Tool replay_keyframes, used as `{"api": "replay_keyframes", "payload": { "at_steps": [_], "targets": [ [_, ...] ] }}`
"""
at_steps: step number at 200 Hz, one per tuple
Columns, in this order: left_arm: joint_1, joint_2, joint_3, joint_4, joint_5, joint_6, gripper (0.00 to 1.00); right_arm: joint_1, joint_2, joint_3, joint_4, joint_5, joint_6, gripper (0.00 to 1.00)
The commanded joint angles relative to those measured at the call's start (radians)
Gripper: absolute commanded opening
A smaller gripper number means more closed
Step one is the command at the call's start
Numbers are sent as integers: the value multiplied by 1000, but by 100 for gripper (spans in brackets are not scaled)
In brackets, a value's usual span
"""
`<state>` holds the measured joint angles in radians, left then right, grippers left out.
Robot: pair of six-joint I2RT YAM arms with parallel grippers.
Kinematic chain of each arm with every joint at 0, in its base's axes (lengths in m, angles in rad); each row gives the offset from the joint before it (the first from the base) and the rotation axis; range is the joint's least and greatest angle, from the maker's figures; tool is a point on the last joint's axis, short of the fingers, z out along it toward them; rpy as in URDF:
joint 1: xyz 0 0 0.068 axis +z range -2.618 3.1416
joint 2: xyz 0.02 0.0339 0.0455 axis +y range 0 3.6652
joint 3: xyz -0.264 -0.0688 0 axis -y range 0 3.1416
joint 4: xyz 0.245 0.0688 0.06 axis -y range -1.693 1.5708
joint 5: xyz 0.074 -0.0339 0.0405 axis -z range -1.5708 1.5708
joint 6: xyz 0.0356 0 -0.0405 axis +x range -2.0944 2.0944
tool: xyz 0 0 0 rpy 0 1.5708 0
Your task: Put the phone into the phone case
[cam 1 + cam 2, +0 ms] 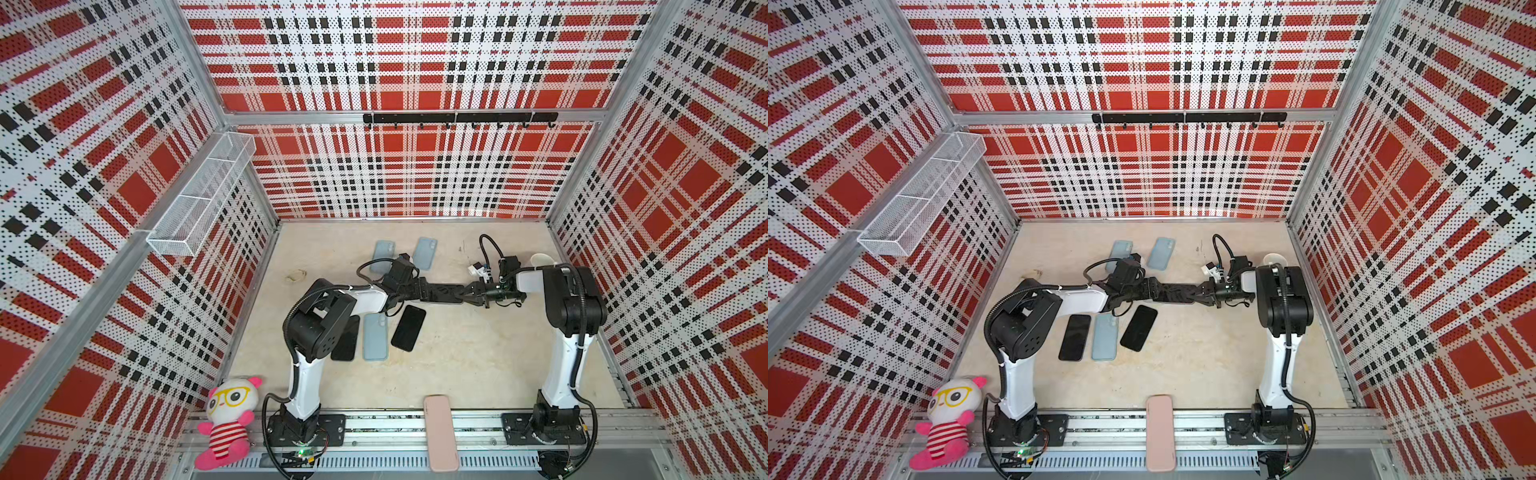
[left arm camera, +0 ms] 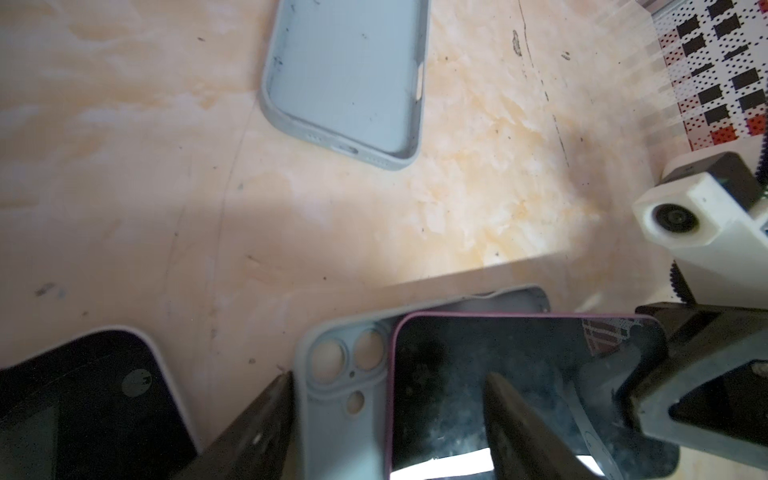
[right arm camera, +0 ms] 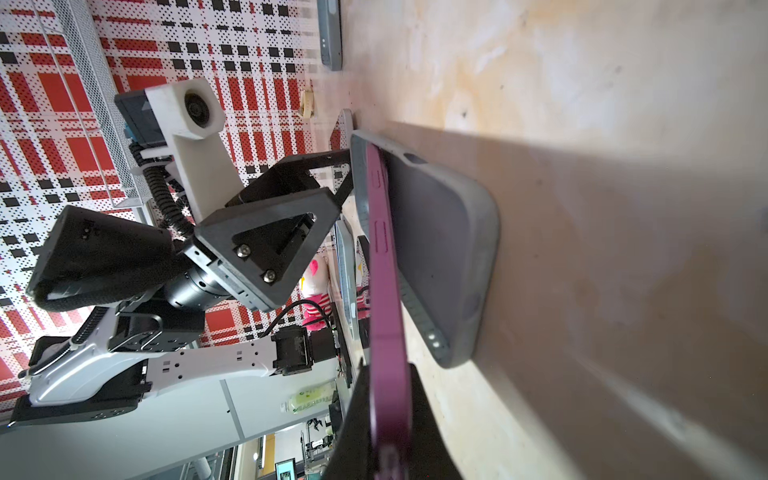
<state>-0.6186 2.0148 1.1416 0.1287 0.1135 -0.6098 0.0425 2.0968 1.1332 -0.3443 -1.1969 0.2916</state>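
Note:
A grey-blue phone case [image 2: 332, 424] lies open side up on the table, its camera holes toward my left gripper. A phone [image 3: 384, 270] with a purple rim and black screen [image 2: 540, 365] leans into the case [image 3: 440, 249]: its far end rests in the camera end and its near end is raised. My right gripper [image 3: 388, 374] is shut on that raised end. My left gripper [image 2: 388, 374] is open, pointing down. One finger stands beside the case's camera end, the other over the screen. In both top views the left gripper [image 1: 430, 291] and right gripper [image 1: 473, 289] meet mid-table.
Two empty blue cases [image 1: 382, 255] [image 1: 426, 253] lie behind the grippers. In front lie a third case [image 1: 376, 336] and two black phones [image 1: 409, 328] [image 1: 347, 340]. A pink case [image 1: 440, 432] sits on the front rail, a plush toy [image 1: 228, 419] at the front left.

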Motion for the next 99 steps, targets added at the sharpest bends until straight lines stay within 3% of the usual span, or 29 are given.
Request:
{"api": "replay_keyframes", "payload": {
  "at_steps": [1,99],
  "targets": [
    [-40,14,-43,-107,106,-24,73,-5,-23,-40,-131,145,-68,5],
    [-68,-10,-44,-128,81,-8,64,-14,-103,-102,-188,169,-108,5]
  ]
}}
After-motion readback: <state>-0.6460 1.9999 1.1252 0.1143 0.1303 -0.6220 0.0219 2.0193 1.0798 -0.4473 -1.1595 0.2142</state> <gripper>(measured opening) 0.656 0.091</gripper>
